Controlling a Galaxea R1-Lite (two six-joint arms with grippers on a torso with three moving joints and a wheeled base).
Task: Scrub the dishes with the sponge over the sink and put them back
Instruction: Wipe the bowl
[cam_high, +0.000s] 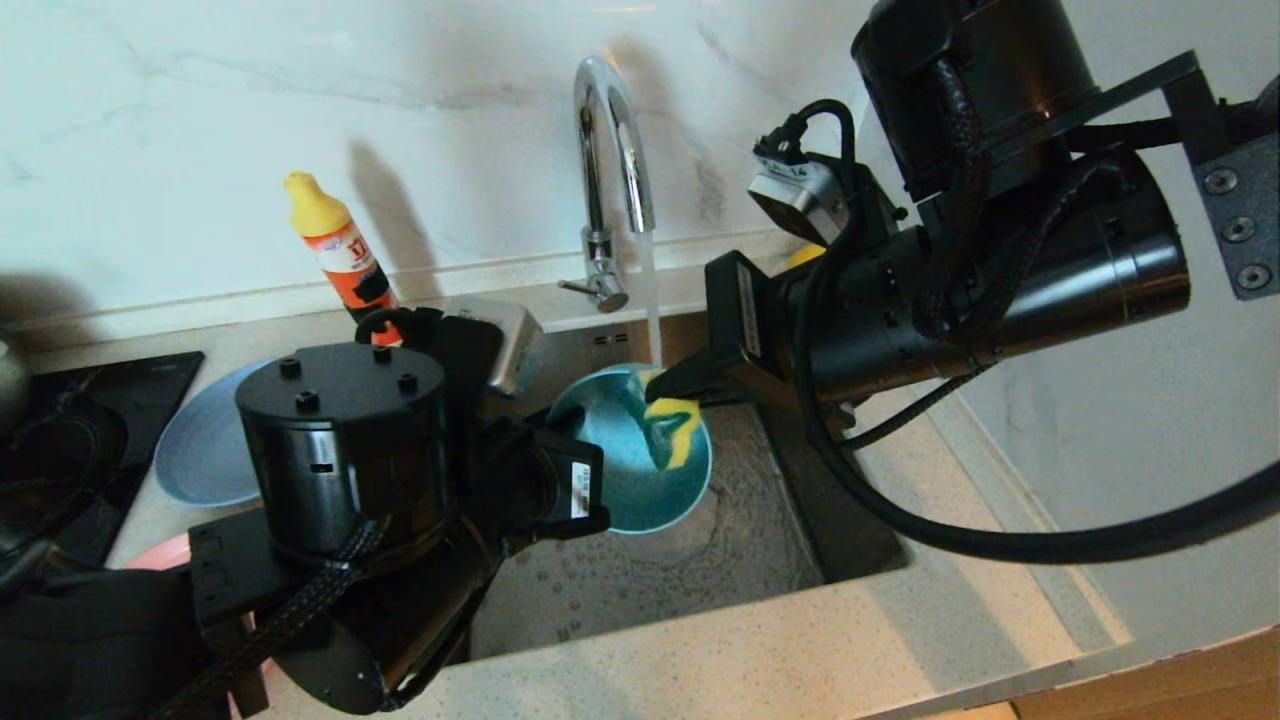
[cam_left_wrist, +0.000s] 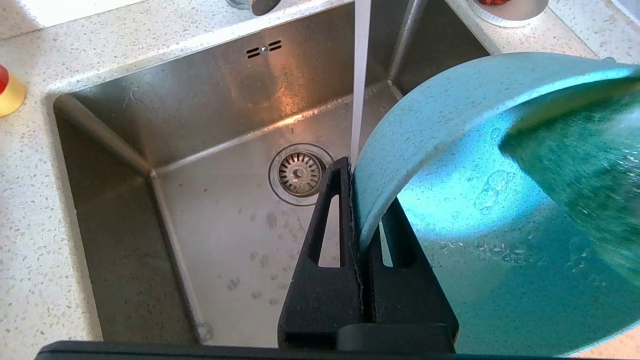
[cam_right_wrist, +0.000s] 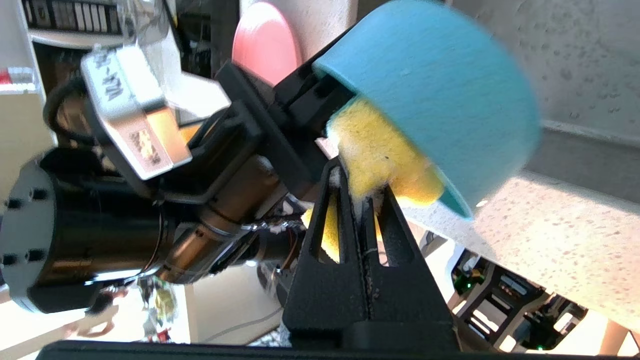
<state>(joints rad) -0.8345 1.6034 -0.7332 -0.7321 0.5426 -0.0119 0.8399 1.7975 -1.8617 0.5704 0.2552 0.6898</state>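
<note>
We find the left gripper (cam_high: 545, 425) clamped on the near-left rim of the teal bowl (cam_high: 640, 470), tilting it over the sink (cam_high: 740, 520) so runoff drains. The right gripper (cam_high: 672, 385) pinches the sponge (cam_high: 672, 425) against the bowl's inside, beneath the running tap (cam_high: 610, 150).

A pale speckled tabletop (cam_high: 760, 660) surrounds a steel sink (cam_left_wrist: 210, 165). On it lie a light-blue plate (cam_high: 200, 450) beside a black hob (cam_high: 90, 420), a pink plate (cam_high: 165, 553), and an orange, yellow-capped bottle (cam_high: 340, 250) standing near the wall.
</note>
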